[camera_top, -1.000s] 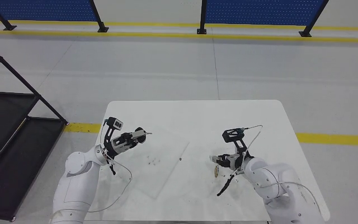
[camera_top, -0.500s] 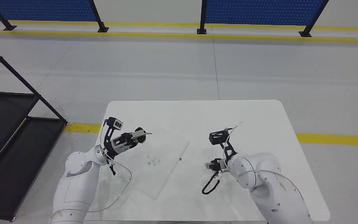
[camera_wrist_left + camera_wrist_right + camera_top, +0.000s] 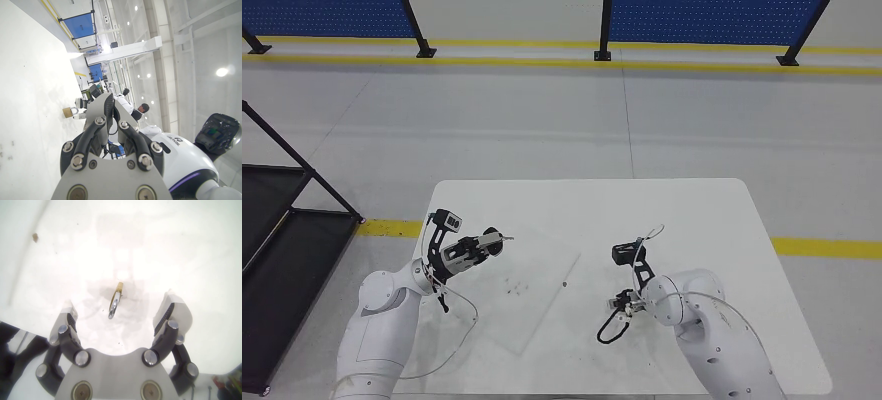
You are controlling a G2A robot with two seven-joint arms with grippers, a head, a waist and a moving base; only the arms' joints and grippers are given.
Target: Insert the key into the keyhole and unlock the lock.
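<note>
**Inspecting the lock station: lock on the table, right gripper spread over it**

The white table [image 3: 712, 210] carries a clear sheet [image 3: 532, 310], lying at eight o'clock from the table's middle in the top view. The left gripper [image 3: 497, 239] is at ten o'clock from the middle, above the sheet's far edge. Its fingers [image 3: 108, 106] are pressed together; whether the key sits between them cannot be told. The right gripper [image 3: 625, 298] is just past the middle toward five o'clock, low over the tabletop, fingers [image 3: 170, 308] spread wide and touching nothing. The lock [image 3: 115, 298] rests on the bare table in the gap between those fingers, its chrome shackle turned toward the gripper's palm and its brass body away. A small brown speck [image 3: 35, 237] lies well apart from the lock.
</note>
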